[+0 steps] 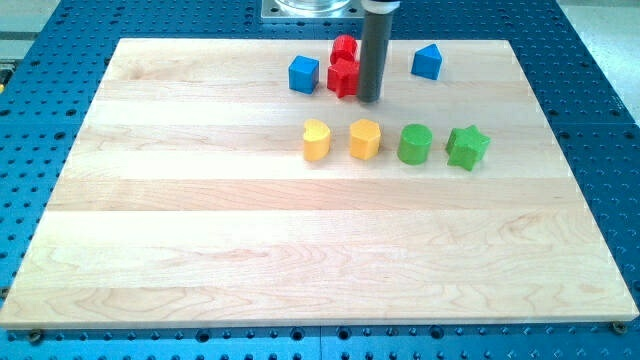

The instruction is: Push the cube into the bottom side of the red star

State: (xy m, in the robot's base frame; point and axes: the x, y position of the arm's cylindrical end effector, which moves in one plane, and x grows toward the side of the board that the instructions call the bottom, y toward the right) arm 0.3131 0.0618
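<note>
My tip (368, 99) (just a bare rod, nothing held) sits right of the red star (343, 77) near the board's top edge, while the blue cube (304, 74) waits on the star's left.

1 cam | high front, tilted down | mid-range | whole wooden board (320, 260) in frame

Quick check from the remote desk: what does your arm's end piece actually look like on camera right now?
A straight, smooth, dark grey rod with a faint lengthwise sheen, round in section, no pincer. It runs upward and is cut off at the view's top. No cables or markings show. My tip is a plain blunt end beside the red blocks.
</note>
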